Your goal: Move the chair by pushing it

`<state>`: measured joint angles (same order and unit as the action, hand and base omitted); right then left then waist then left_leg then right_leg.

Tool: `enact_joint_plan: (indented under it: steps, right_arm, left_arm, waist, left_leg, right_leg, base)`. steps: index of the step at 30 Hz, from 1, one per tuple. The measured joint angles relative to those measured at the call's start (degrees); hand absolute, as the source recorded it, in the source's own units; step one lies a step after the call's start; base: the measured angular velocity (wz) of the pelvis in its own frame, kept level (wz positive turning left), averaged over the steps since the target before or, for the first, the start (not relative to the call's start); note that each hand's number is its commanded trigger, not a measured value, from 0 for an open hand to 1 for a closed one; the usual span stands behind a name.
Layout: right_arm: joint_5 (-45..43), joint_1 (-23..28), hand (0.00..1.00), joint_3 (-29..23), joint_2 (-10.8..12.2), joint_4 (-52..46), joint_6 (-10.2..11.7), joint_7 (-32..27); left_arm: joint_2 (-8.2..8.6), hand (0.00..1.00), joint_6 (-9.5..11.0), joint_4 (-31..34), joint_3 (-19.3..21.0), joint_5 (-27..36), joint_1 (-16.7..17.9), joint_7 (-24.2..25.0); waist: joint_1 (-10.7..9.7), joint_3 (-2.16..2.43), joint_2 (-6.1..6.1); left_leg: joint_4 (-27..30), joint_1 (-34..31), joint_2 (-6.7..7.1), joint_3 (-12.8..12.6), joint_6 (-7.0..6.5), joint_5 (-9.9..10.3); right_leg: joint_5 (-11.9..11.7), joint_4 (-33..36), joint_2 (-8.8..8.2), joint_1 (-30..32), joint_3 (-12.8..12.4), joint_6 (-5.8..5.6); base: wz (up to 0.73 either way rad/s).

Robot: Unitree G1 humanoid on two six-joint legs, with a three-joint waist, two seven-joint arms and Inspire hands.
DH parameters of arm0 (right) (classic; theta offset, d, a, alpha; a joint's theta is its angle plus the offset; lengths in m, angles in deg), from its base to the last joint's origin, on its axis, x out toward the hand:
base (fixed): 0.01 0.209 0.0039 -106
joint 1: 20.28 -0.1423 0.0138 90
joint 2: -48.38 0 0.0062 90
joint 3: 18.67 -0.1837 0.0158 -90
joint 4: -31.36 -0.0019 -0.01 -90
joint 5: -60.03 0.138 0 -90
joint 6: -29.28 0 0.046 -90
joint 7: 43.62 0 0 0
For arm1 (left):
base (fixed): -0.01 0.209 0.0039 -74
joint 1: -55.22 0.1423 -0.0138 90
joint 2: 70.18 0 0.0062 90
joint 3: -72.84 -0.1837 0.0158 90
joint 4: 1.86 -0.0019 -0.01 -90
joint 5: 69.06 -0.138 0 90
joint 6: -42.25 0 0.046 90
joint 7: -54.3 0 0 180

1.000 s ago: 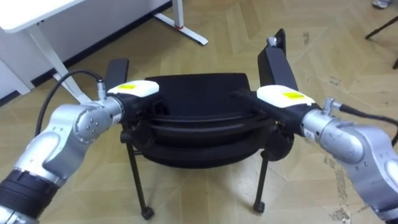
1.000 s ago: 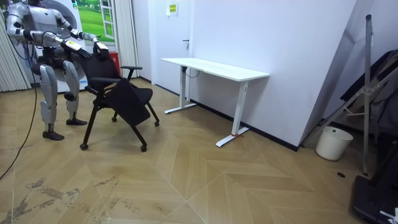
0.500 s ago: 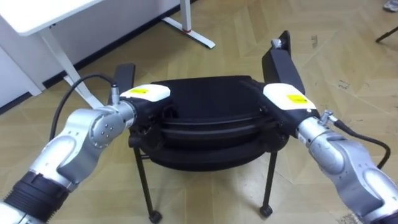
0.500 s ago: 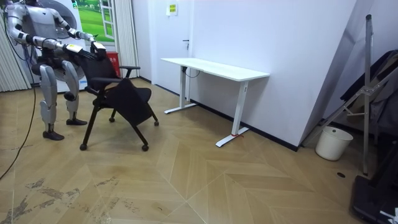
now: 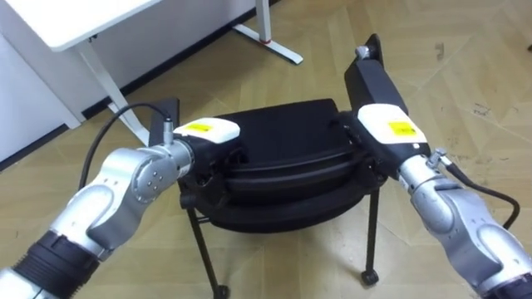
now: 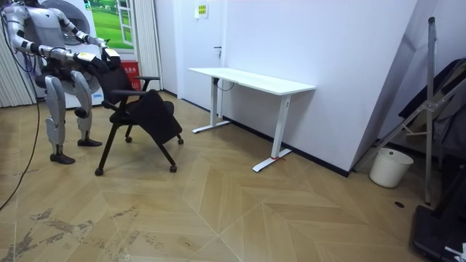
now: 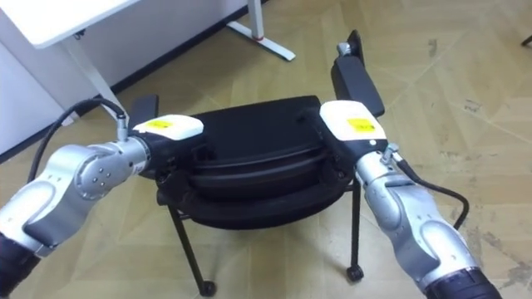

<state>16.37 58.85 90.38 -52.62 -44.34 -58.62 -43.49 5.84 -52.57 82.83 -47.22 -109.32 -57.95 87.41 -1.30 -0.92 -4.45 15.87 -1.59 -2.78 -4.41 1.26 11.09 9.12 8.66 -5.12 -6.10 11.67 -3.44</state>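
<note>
A black office chair (image 5: 283,133) on slim legs with castors stands right in front of me, its back toward me. My left hand (image 5: 208,130) lies on the left end of the backrest's top edge. My right hand (image 5: 391,129) lies on the right end, beside the raised right armrest (image 5: 374,71). Both hands' dark fingertips merge with the black backrest. In the room view I stand behind the chair (image 6: 142,109) at the room view's left with both arms stretched forward to it.
A white desk (image 5: 91,21) on a metal frame stands ahead on the left; its foot (image 5: 278,50) reaches across the wooden floor beyond the chair. In the room view the desk (image 6: 255,78) stands against the wall, with a white bin (image 6: 384,167) and folded frames further right.
The chair has rolled a little forward, toward the desk, with both hands staying on its backrest. My arms have stretched further out and the eye view has shifted.
</note>
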Motion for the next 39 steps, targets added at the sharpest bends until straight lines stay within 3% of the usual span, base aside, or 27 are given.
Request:
enact_joint_plan:
  steps: [4, 15, 22, 27, 31, 39]
  right_arm:
    - [-4.0, 1.6, 1.0, 0.0, -1.5, 0.4, 1.4, -3.5]
    - [-3.6, 2.8, 1.0, -0.2, -1.6, 1.5, 1.9, -7.6]
    - [-3.6, 2.9, 1.0, -0.2, -1.6, 1.0, 2.0, -7.6]
    - [-3.6, 2.9, 1.0, -0.2, -1.5, 0.8, 2.0, -6.5]
    - [-3.6, 2.9, 1.0, -0.2, -1.5, 0.6, 2.0, -5.1]
    - [-3.5, 2.8, 1.0, -0.2, -1.2, 0.4, 2.0, -4.9]
  left_arm:
    - [-0.19, 1.0, -0.1, 0.8, -2.1, -0.3, -1.3, 0.1]
    - [-0.21, 1.0, -0.4, 0.8, -3.9, -0.2, -3.0, 0.2]
    - [-0.55, 1.0, 0.1, 0.8, -3.9, 0.0, -3.1, 0.2]
    - [-0.85, 1.0, 0.7, 0.8, -3.9, 0.1, -3.5, 1.0]
    - [-1.58, 1.0, 2.3, 0.8, -3.9, 0.1, -3.7, 1.1]
    - [-2.15, 1.0, 2.7, 0.8, -3.9, 0.1, -3.8, 1.1]
  waist:
    - [0.4, 0.01, 0.05]
    - [1.7, -0.04, 1.0]
    - [1.7, -0.05, 1.28]
    - [1.8, 0.09, 2.24]
    - [1.8, 0.12, 3.05]
    - [1.6, 0.1, 3.03]
  left_leg:
    - [0.5, -0.7, 0.24, 1.0, -0.01, 0.0]
    - [0.5, -0.7, 0.27, 1.3, -0.01, 0.0]
    - [0.4, -0.7, 0.27, 1.4, -0.01, 0.0]
    - [0.4, -0.7, 0.27, 1.4, -0.01, 0.0]
    - [0.4, -0.7, 0.27, 1.4, -0.01, 0.0]
    - [0.5, -0.8, 0.27, 1.4, -0.01, 0.0]
  right_leg:
    - [0.0, 0.0, -0.12, 0.0, 1.0, -0.03]
    - [0.0, 0.0, -0.12, 0.0, 1.1, -0.04]
    - [0.0, 0.0, -0.12, 0.1, 1.0, -0.04]
    - [0.0, 0.0, -0.12, 0.1, 1.0, -0.04]
    - [0.0, 0.0, -0.12, 0.1, 1.0, -0.04]
    - [0.0, 0.0, -0.15, 0.1, 1.2, -0.04]
  base:
    - [0.11]
    - [0.01]
    - [0.0]
    - [0.0]
    - [0.0]
    - [0.0]
